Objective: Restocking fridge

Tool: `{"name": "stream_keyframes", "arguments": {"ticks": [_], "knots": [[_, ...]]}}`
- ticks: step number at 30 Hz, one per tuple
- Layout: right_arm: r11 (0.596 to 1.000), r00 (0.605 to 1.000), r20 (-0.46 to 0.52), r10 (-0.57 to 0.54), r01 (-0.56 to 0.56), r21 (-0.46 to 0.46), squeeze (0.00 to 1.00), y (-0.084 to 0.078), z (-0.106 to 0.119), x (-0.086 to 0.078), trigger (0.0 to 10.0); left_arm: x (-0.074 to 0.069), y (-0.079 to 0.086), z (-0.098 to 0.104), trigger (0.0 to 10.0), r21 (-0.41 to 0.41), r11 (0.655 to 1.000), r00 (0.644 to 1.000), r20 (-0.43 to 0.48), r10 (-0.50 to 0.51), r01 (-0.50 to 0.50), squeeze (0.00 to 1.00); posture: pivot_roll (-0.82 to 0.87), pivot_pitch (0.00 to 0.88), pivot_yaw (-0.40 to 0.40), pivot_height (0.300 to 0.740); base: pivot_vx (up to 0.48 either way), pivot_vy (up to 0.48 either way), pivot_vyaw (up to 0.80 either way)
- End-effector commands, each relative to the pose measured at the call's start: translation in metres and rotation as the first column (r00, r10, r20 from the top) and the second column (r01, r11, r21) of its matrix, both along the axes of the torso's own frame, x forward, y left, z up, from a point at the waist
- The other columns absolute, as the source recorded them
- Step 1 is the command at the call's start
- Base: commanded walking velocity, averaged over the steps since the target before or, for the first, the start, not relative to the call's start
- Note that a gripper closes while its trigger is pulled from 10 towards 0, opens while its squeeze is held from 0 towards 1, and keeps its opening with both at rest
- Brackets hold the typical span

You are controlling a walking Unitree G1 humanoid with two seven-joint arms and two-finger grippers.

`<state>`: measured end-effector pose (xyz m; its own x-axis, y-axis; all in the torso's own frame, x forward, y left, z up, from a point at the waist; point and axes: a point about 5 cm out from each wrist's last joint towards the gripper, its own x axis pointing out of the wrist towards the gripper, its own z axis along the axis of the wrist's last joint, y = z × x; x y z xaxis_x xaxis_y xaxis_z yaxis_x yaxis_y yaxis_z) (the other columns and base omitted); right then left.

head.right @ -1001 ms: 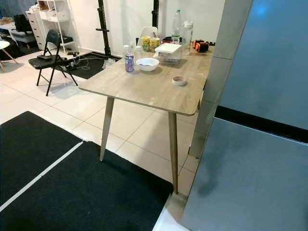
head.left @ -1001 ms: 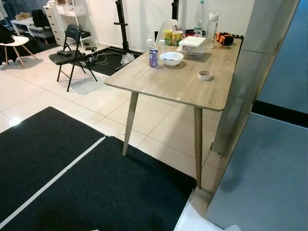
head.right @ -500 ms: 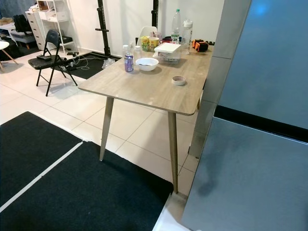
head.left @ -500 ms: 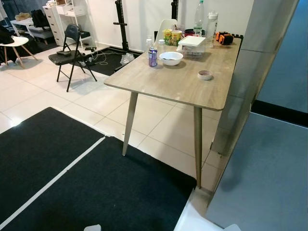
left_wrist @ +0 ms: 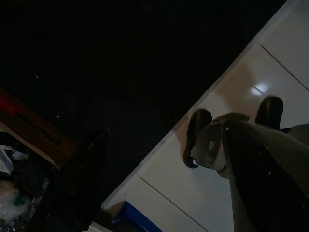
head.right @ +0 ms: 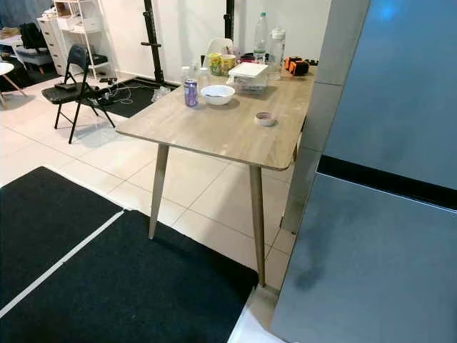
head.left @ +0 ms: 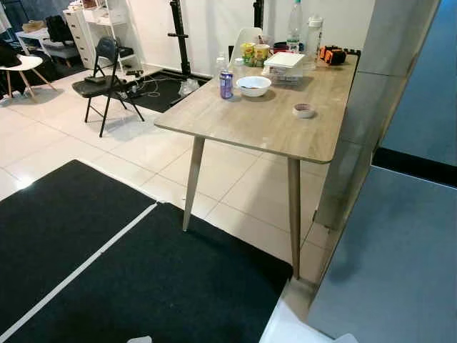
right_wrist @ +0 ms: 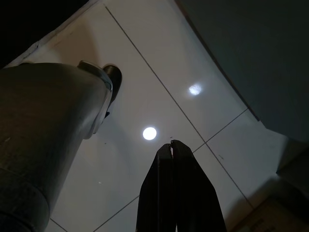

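A dim view looking down along the right gripper, whose two long black fingers are pressed together with their tips touching, holding nothing. Beneath them lies a glossy white tiled floor crossed by thin dark grout lines. Two round reflections of ceiling lights shine on the tiles, the brighter one just beside the fingertips and a fainter one further off. A grey robot leg stands beside the gripper, ending in a dark foot on the tiles. A dark grey panel borders the floor.
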<state>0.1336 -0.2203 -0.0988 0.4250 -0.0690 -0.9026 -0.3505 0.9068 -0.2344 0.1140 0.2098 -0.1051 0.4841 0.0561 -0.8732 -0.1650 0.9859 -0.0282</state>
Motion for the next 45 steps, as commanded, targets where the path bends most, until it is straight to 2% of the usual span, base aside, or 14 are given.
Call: {"name": "stream_keyframes", "arguments": {"ticks": [1, 11, 16, 40, 45], "knots": [[0.999, 1.000, -0.017, -0.022, 0.023, 0.033, 0.00, 0.002, -0.002, -0.005, 10.0, -0.005, 0.000, -0.002, 10.0, 0.001, 1.000, 1.000, -0.024, -0.011, 0.011, 0.00, -0.02, 0.000, 0.027, 0.740, 0.000, 0.000, 0.00], [0.999, 0.999, -0.028, -0.021, 0.023, 0.040, 0.00, 0.001, -0.002, -0.005, 10.0, -0.004, -0.001, -0.001, 10.0, -0.005, 1.000, 1.000, -0.020, -0.010, 0.010, 0.00, -0.02, 0.000, 0.027, 0.740, 0.000, 0.000, 0.00], [0.993, 0.997, -0.040, -0.059, 0.062, 0.100, 0.00, 0.003, -0.002, -0.006, 10.0, -0.003, -0.001, -0.001, 10.0, -0.008, 1.000, 1.000, -0.019, -0.008, 0.008, 0.00, -0.02, 0.000, 0.026, 0.740, 0.000, 0.000, 0.00], [0.992, 0.997, -0.055, -0.049, 0.055, 0.118, 0.00, -0.003, 0.000, -0.004, 10.0, 0.002, -0.004, 0.000, 10.0, -0.065, 0.997, 0.999, 0.002, 0.051, -0.051, 0.00, -0.03, 0.000, 0.017, 0.740, 0.000, 0.000, 0.80], [0.991, 0.998, -0.043, -0.042, 0.047, 0.121, 0.00, 0.001, 0.002, 0.005, 10.0, 0.004, -0.005, 0.000, 10.0, -0.076, 0.995, 0.998, 0.004, 0.060, -0.059, 0.00, -0.03, 0.000, 0.014, 0.740, 0.000, 0.000, 0.79]]}}
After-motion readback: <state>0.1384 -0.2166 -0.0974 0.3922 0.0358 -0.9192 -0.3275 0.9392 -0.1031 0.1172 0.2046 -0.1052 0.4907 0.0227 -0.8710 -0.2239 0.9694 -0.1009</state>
